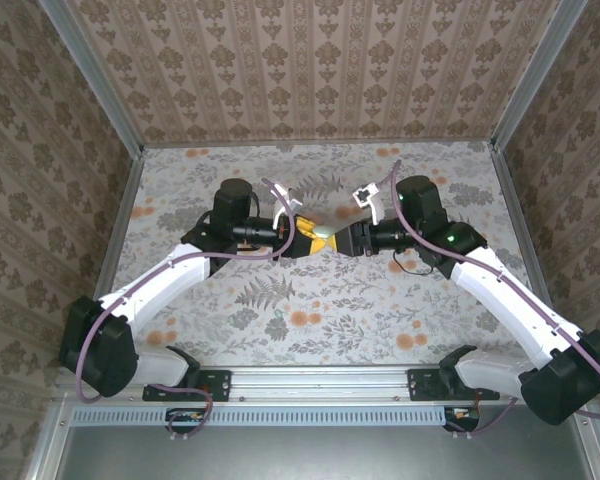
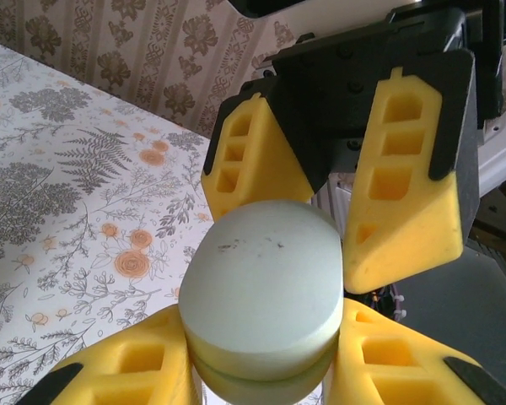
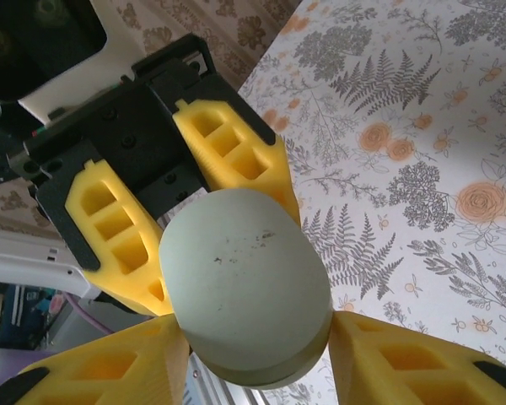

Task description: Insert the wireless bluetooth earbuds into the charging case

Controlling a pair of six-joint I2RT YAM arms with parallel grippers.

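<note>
Above the middle of the table (image 1: 310, 340): the two arms stood tip to tip, with the case (image 2: 266, 287) held off the surface between them.
Case: a pale green oval with its lid down on the base and a seam running round the rim; one broad face was turned toward both wrist cameras.
Left gripper (image 2: 261, 371): clamped on the case, with a yellow finger on either side of its near end.
Right gripper (image 3: 253, 354): its fingers flanked the opposite end, at or just beside the rim; I could not tell whether they pressed on it or merely bracketed it.
Key relation: the case lay straight ahead of each gripper, and the two faced one another along one line, so neither arm was nearer.
Long axis: too foreshortened to settle.
Earbuds: with the lid down, I could not judge whether any sat inside.
Likely next need: part the lid at the seam, one gripper steadying the base.
</note>
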